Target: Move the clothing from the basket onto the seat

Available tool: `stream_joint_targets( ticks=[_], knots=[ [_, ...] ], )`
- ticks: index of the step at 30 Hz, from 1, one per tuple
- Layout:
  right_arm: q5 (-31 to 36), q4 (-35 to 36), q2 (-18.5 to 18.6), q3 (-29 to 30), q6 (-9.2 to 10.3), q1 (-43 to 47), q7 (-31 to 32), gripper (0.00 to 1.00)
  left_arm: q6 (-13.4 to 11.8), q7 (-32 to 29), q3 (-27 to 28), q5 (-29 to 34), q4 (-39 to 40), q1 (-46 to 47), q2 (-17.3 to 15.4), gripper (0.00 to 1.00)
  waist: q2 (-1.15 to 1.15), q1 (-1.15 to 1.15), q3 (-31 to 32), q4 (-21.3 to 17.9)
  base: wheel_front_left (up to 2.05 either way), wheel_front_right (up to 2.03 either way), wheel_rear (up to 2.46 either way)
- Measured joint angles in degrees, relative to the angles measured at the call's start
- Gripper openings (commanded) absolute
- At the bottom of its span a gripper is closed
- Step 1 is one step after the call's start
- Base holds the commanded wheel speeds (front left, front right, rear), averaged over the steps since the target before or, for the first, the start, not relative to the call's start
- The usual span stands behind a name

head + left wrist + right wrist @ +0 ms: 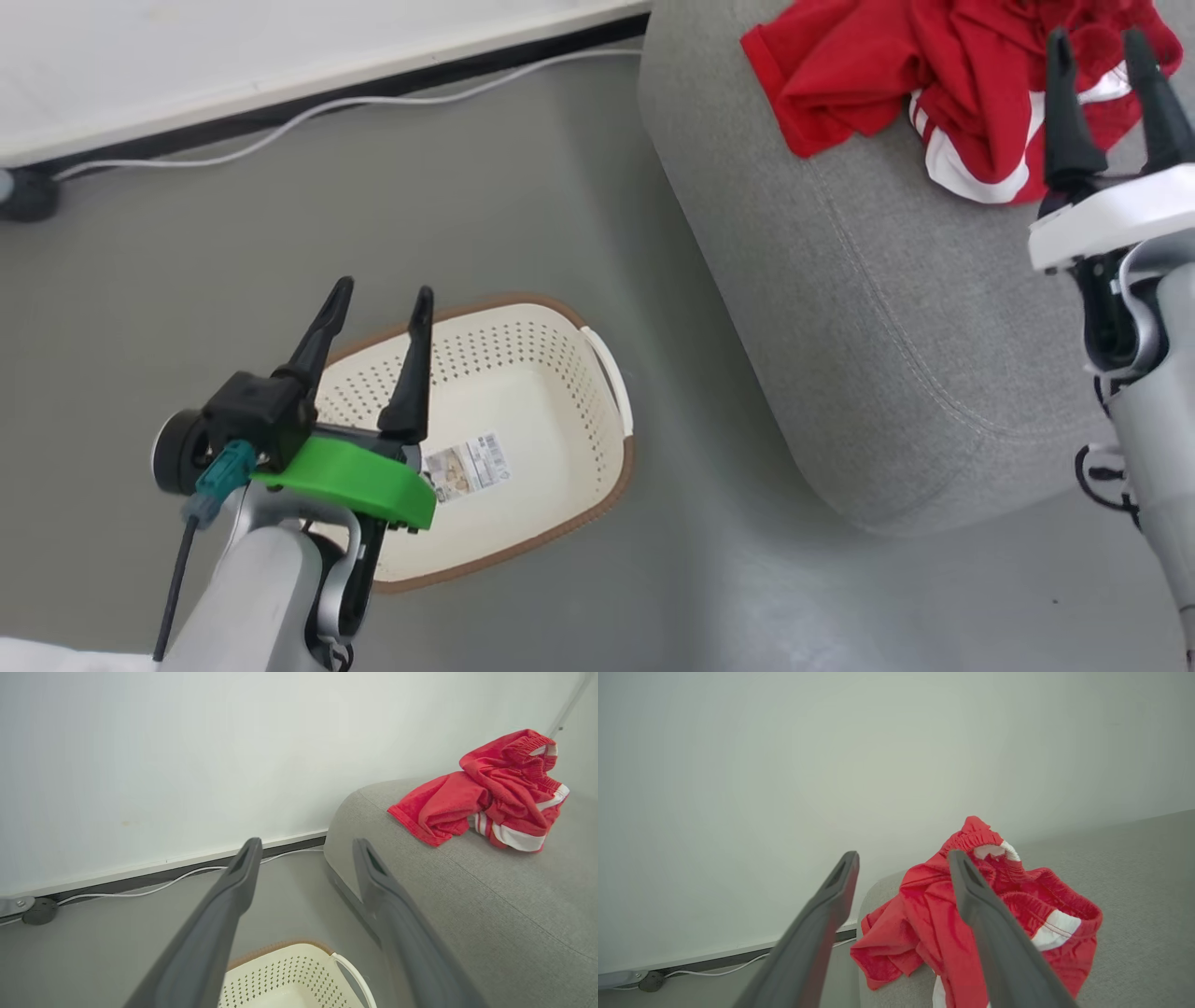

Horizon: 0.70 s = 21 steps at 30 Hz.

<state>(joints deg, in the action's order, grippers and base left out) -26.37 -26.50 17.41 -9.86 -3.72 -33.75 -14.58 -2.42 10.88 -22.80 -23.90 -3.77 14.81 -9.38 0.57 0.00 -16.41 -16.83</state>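
Note:
The red clothing point(896, 75) with white stripes lies crumpled on the grey seat point(840, 308) at the top right of the head view; it is also on the seat point(490, 882) as a red clothing heap point(495, 793) in the left wrist view. The cream basket point(551, 411) stands on the floor with just a label sticker point(467, 467) on its bottom. My left gripper point(381, 303) hangs open above the basket's left side. My right gripper point(1097, 42) is open above the clothing point(924, 924), holding nothing.
A white wall with a dark baseboard point(280, 103) runs along the top left, with a white cable point(373, 98) on the grey floor point(233, 233) beside it. A dark round fitting point(28, 191) sits at the far left. Floor between basket and seat is bare.

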Motion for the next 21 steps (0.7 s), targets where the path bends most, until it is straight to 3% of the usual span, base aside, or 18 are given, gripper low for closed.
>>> stream_joint_targets(
  ticks=[12, 21],
  knots=[
    [3.2, 4.1, -3.4, -2.6, 0.37, 8.8, 0.0, 1.00, -2.4, 2.4, 5.8, -1.2, -2.8, -6.2, 0.6, 1.00, 0.00, 0.00, 5.5, 7.1, 0.00, 0.00, 0.00],
    [5.8, 5.8, -5.7, -4.6, 2.57, 14.4, 0.0, 1.00, -3.0, 2.9, 8.8, -1.2, -3.5, -10.1, 0.4, 1.00, 0.00, 0.00, 9.6, 11.7, 0.00, 0.00, 0.00]
  ],
)
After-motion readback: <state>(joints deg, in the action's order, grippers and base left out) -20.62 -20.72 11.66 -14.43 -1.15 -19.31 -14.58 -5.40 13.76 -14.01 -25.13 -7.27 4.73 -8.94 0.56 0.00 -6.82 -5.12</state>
